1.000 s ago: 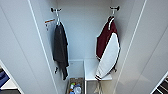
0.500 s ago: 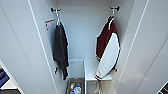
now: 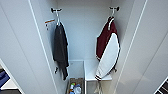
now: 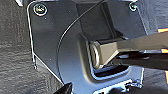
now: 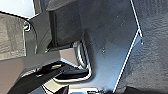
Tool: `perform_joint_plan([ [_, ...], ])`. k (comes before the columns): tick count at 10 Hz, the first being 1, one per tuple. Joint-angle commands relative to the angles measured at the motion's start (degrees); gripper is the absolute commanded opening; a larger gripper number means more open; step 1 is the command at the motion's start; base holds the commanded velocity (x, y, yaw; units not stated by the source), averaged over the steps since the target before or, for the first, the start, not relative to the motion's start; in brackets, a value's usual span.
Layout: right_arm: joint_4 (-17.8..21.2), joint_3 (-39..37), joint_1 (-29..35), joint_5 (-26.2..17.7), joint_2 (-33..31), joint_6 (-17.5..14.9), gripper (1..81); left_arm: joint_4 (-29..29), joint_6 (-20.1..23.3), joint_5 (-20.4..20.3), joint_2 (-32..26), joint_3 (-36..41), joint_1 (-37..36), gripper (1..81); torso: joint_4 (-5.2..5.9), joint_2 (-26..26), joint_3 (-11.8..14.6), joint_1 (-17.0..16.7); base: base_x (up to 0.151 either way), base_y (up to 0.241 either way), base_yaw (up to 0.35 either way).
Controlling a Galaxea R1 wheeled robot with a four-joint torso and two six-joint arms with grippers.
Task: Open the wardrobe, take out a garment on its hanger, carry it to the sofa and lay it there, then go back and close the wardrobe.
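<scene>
The wardrobe (image 3: 82, 37) stands open; the maroon, white-sleeved garment (image 3: 108, 51) (striped cuffs) hangs on its hanger (image 3: 111, 13) at the right wall. Gripper states: both open.

The wardrobe (image 3: 82, 37) stands open, its white interior carrying everything here. Two hooks sit high on its side walls. From the hook left of the wardrobe's middle hangs a dark garment (image 3: 60, 50); from the one right of the middle hangs the hanger (image 3: 111, 18) with the garment (image 3: 107, 50). A white shelf (image 3: 91, 71) sits low inside, below the garment. A box (image 3: 75, 86) of small items rests at the wardrobe's bottom, beside the shelf.
</scene>
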Motion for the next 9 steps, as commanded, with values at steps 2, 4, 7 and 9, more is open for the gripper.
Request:
perform_joint_plan([
  [2, 11.21, -2.42, -1.06, 1.08, 0.37, -11.56, 81.1, 0.56, -0.07, 2.76, -0.15, -0.07, -1.37, 81.1, 0.0, 0.0, 0.0, 0.0, 0.0, 0.0, 0.0],
  [4, 29.76, -2.07, -0.72, 0.39, 0.38, -30.37, 81.1, 0.56, -0.07, 2.85, -0.23, -0.07, -1.63, 81.1, 0.0, 0.0, 0.02, 0.0, 0.0, 0.0, 0.0],
  [7, 53.21, -1.98, -0.63, -0.05, 0.12, -54.95, 81.1, 0.48, -0.16, 2.85, -0.84, -0.07, -1.63, 81.1, 0.0, -0.02, 0.02, 0.0, 0.0, 0.0, 0.0],
  [9, 65.4, -2.08, -0.45, 0.04, 0.29, -63.39, 81.1, 0.65, -0.07, 2.85, -1.38, -0.15, -1.63, 81.1, 0.0, -0.02, 0.02, -0.02, 0.0, 0.0, 0.0],
])
